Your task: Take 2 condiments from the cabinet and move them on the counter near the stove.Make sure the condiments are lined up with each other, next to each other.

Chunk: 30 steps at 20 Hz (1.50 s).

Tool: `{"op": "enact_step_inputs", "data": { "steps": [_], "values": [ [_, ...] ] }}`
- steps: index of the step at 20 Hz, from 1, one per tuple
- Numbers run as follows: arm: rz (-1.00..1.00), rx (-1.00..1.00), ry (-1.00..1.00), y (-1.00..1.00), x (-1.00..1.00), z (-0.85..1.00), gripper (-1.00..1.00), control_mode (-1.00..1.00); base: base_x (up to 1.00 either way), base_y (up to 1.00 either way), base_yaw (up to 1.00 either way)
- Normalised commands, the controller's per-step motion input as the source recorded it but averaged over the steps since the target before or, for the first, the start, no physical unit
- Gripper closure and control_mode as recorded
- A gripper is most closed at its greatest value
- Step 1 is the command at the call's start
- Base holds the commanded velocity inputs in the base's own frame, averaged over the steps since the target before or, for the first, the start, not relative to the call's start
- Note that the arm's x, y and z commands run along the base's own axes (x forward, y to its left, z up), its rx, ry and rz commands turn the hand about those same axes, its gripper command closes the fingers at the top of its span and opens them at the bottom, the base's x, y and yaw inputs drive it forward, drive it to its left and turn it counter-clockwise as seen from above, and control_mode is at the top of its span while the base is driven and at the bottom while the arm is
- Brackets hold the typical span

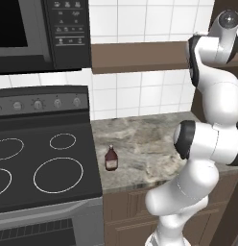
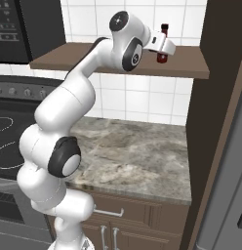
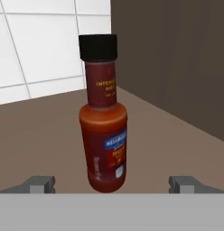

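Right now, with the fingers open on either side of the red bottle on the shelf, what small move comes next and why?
Probably ease forward a little, then close. The red bottle stands upright on the shelf, centred between the open fingers, which are level with its middle. The maroon bottle already stands on the counter by the stove.

I'm in a home kitchen: black glass-top stove (image 1: 44,163) under a microwave (image 1: 41,31), white tiled wall (image 1: 140,96), marbled stone counter (image 2: 137,156), wooden drawers (image 2: 118,215) below.
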Motion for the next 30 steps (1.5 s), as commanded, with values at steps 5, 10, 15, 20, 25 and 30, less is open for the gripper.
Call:
{"op": "enact_step_inputs", "data": {
  "steps": [5,10,15,20,25,30],
  "values": [
    [0.0,0.0,0.0,0.0,0.0,-0.01,-1.0,-1.0,0.0,0.0,0.0],
    [0.0,0.0,0.0,0.0,0.01,-0.01,-1.0,-1.0,0.0,0.0,0.0],
    [0.0,0.0,0.0,0.0,0.07,-0.08,-1.0,-1.0,0.0,0.0,0.0],
    [0.0,0.0,0.0,-0.02,0.08,-0.06,-1.0,-1.0,0.0,0.0,0.0],
    [0.0,0.0,0.0,-0.03,0.04,0.0,-1.0,-1.0,0.0,0.0,0.0],
    [0.0,0.0,0.0,-0.08,0.12,0.0,-1.0,-1.0,0.0,0.0,0.0]
  ]
}}
